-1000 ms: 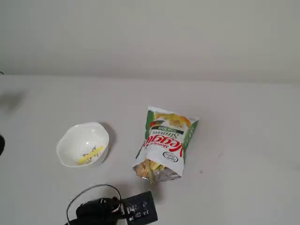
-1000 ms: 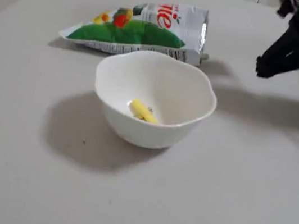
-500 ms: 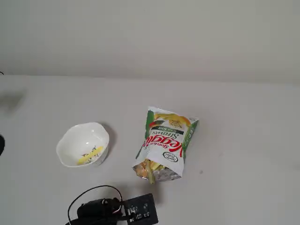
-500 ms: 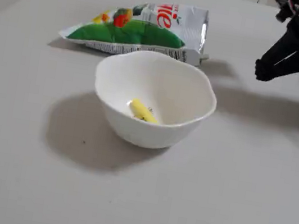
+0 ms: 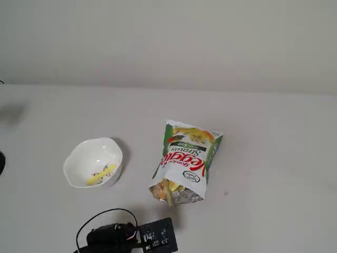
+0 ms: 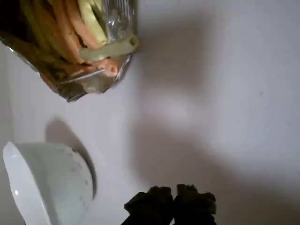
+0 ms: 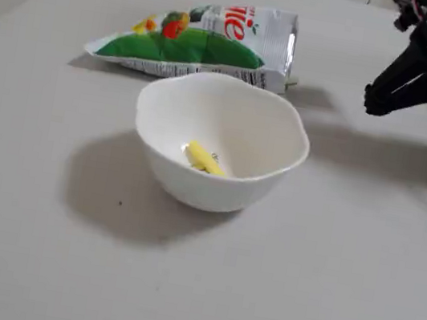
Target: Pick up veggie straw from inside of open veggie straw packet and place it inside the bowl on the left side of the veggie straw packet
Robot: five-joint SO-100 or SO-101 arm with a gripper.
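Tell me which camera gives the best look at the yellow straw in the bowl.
A fixed view, the low one: the yellow straw lies large on the bottom of the bowl, its near end hidden by the front rim. In the other fixed view the straw is small but visible. The wrist view shows only the bowl's outside.

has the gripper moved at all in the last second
Yes, slightly. In a fixed view the gripper has sunk a little against the veggie straw packet, and its tip has stayed to the right of the packet's open end.

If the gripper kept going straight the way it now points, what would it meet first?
Probably the bare table. The shut, empty gripper aims just right of the veggie straw packet mouth in the wrist view, though depth is unclear; the bowl sits off to the left.
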